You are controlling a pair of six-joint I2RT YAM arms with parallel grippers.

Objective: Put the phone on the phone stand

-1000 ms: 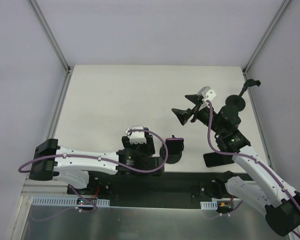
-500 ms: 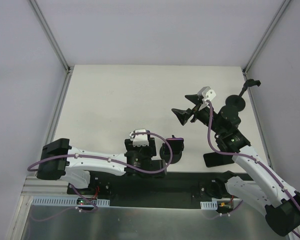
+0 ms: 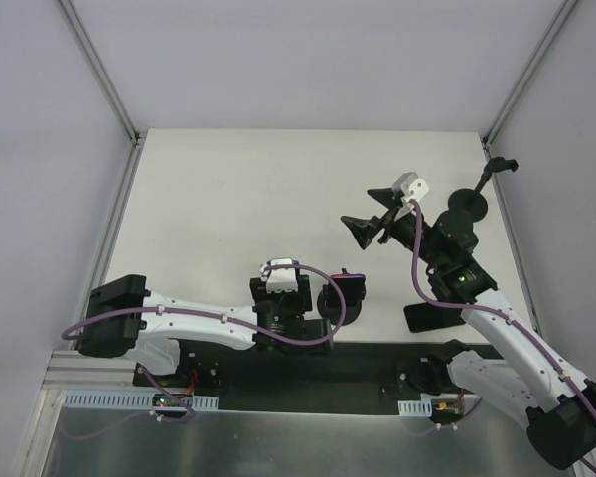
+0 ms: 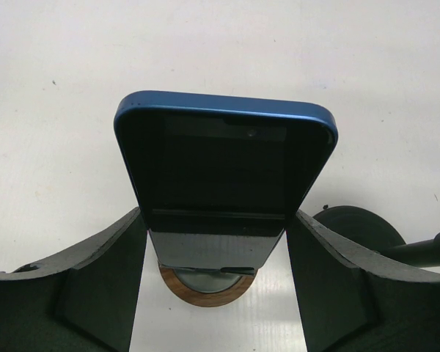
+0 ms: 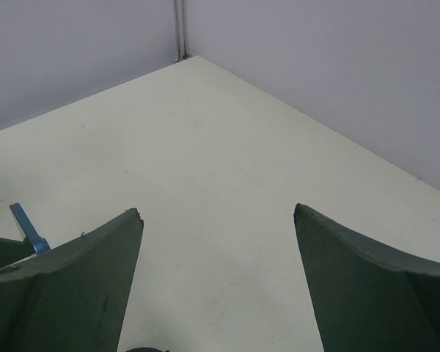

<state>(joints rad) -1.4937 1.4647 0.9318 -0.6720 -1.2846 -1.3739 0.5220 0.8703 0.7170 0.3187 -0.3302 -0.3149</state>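
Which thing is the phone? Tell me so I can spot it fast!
Look at the white table, near its front edge in the middle. The phone sits between the left arm's black jaws: a flat dark screen with a shiny blue rim, unlike the round wooden-edged stand base below it.

The overhead view looks steeply down from above and behind the arm bases, taking in the whole tabletop between its walls. The left wrist camera sits low and very close, peering between its own gripper fingers at the phone — the same near-centre spot seen from above. The right wrist camera rides higher, aimed across its gripper toward a far corner of the tabletop — ground the overhead view also covers.
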